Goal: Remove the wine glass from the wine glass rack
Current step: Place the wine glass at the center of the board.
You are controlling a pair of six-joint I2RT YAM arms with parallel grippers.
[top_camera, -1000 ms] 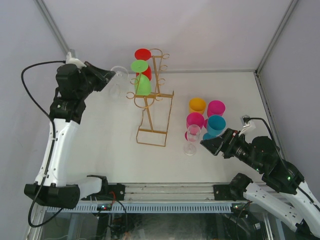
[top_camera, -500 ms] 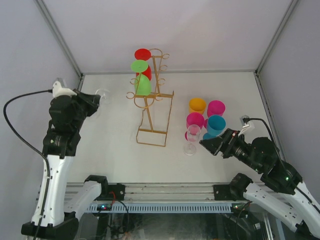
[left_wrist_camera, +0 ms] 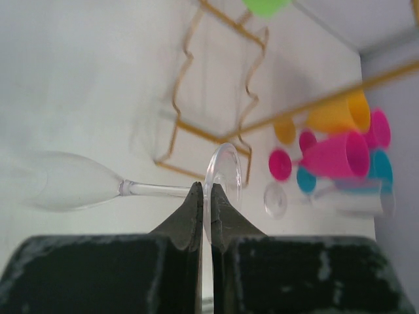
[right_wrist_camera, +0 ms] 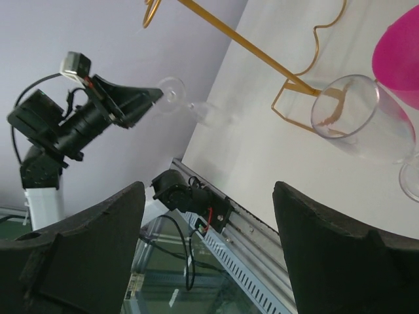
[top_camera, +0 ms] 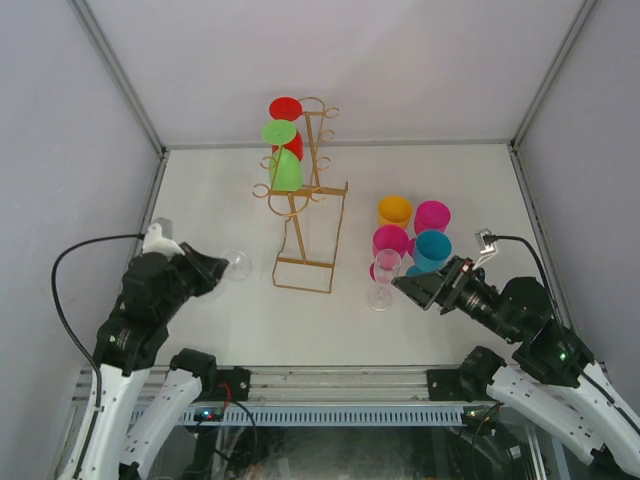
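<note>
My left gripper (left_wrist_camera: 204, 191) pinches the round foot of the clear wine glass (left_wrist_camera: 72, 186) edge-on, jaws pressed almost together. The stem runs level to the left and ends in the bowl. Both my wrist views show that pinch. From above, the glass is a faint shape at the near left of the table (top_camera: 230, 190), apart from the gold wine glass rack (top_camera: 303, 215), which carries a red cup (top_camera: 285, 108) and a green cup (top_camera: 287, 172). The bowl is clear of the table. My right gripper (right_wrist_camera: 209, 191) stands spread wide, empty, just beside a second clear glass (right_wrist_camera: 357, 118) standing upright near the coloured cups (top_camera: 432, 248).
</note>
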